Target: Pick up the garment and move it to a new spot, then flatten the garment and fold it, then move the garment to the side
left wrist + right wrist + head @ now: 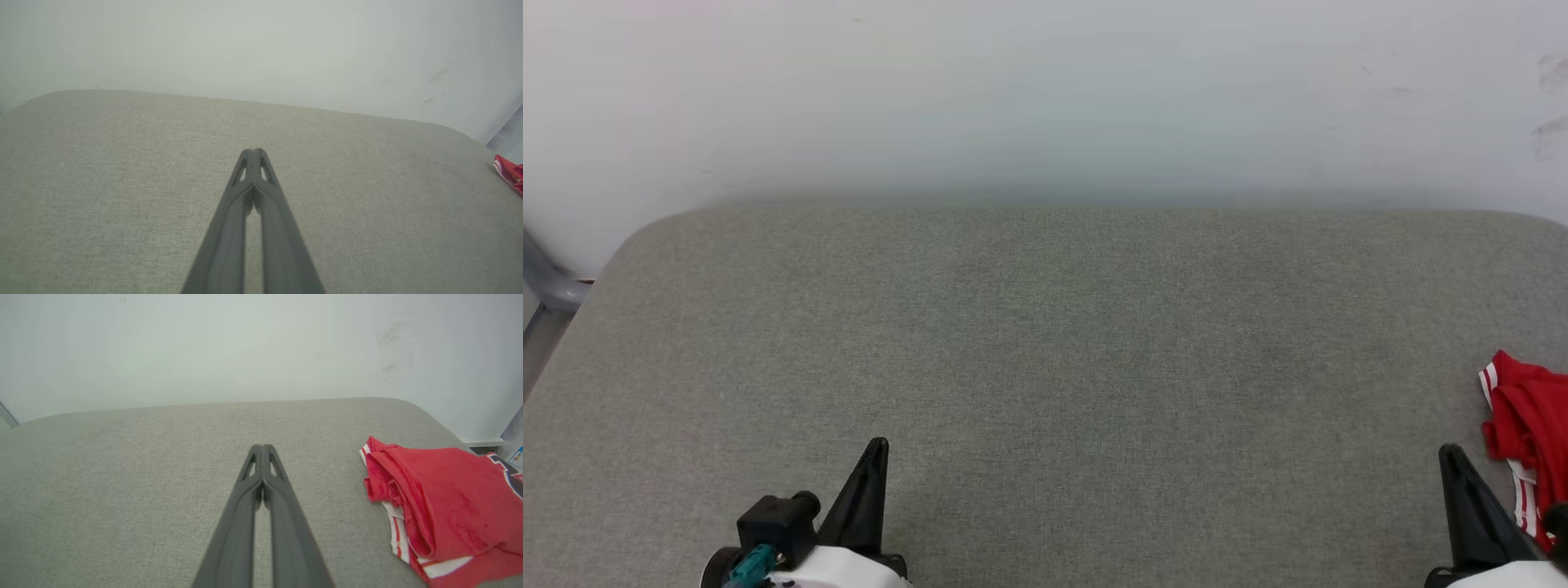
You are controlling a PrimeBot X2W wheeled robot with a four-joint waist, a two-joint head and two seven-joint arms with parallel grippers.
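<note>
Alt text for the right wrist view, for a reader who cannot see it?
The right gripper, shut on nothing, points across a grey fabric surface toward a pale wall. A crumpled red jersey with white, red-striped trim lies on that surface at the view's right, apart from the gripper.

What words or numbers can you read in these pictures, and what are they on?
None can be read.
Red garment: dark, white-edged lettering cut off at the picture's edge, unreadable.
Blue-and-white label at the far right: too small to read.
</note>
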